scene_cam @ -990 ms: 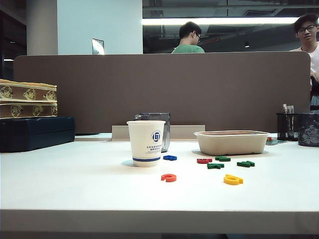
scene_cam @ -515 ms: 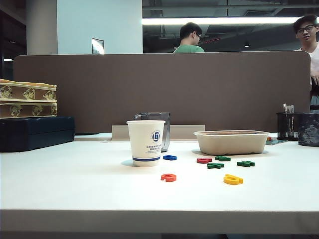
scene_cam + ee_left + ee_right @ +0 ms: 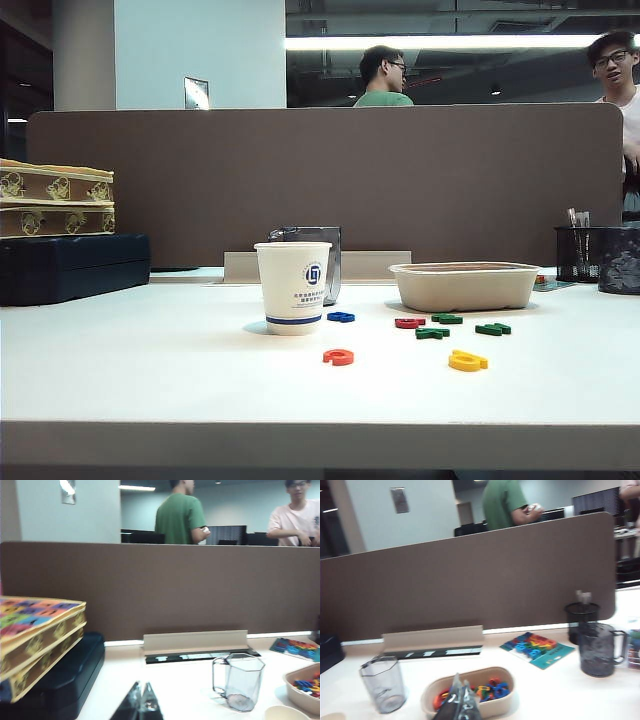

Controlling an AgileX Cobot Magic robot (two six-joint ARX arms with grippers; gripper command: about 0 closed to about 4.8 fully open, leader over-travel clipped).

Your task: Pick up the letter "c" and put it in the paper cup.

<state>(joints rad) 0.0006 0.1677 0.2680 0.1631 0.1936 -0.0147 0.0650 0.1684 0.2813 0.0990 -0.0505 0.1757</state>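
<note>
- Evidently at the very start: no grasp made, letter "c" (image 3: pixel 338 357) flat on the white counter (image 3: pixel 150 370), alone toward the near edge.
- Paper cup (image 3: pixel 293 287) upright, behind the letter and slightly left in the exterior view, near but apart; mouth open and unobstructed.
- Scattered to the right: darker red letter (image 3: pixel 409 323), green letters (image 3: pixel 433 333), yellow letter (image 3: pixel 467 361); blue letter (image 3: pixel 341 317) just beside the cup's base; beige tray (image 3: pixel 465 286) behind those.
- Left pincer (image 3: pixel 141 702) seen only in its own wrist view, tips pressed together, holding nothing, aimed level across the counter toward the clear measuring cup (image 3: pixel 239 682) and the brown partition.
- Right pincer (image 3: pixel 459 702) likewise closed and empty, above the counter's near side, facing the beige tray filled with coloured letters.
- Neither arm visible in the exterior view, so both judged well back from the letter.
- Step in hand: approach. No telling yet which arm takes the pick; the letter sits near the middle, within plausible reach of either.
- Next move calls for: tipping a wrist downward, spreading the jaws, descending straight over the letter and pinching across its thin curved body.
- Worth care: flat, low piece on a smooth top, likely to slide or escape a shallow pinch; then lifting clear of the cup's rim before release.
</note>
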